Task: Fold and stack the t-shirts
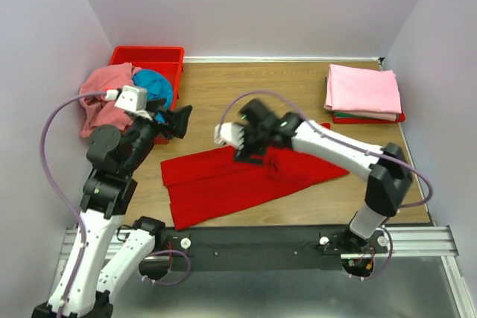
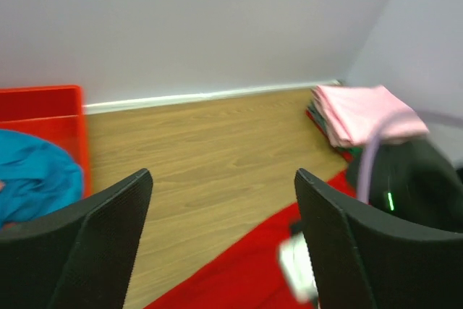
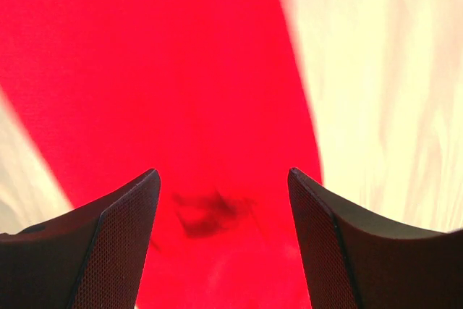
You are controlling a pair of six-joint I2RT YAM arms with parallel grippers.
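While the red t-shirt (image 1: 223,184) lies flat on the table (image 1: 246,87) as a long band, we see its long axis going slantwise, from the near left toward the right side. The right gripper (image 1: 240,150) hangs directly above this band, close to its far long edge and about at the middle of its length. In the right wrist view its fingers (image 3: 108,244) are spread, with only red cloth below and nothing pinched between them. The left gripper (image 1: 177,121) is also spread and empty. It stands off the cloth, on the far left of it, just beside the red bin (image 1: 149,56), where a teal shirt (image 1: 155,86) and a salmon pink shirt (image 1: 104,98) wait. The finished stack (image 1: 363,88), with a light pink shirt on top, sits in the far right corner, well apart from both grippers. We judge that the right arm is the nearer one, and that the next fold must go across the long axis, so an end of the band has to be taken, not the middle where the gripper is now
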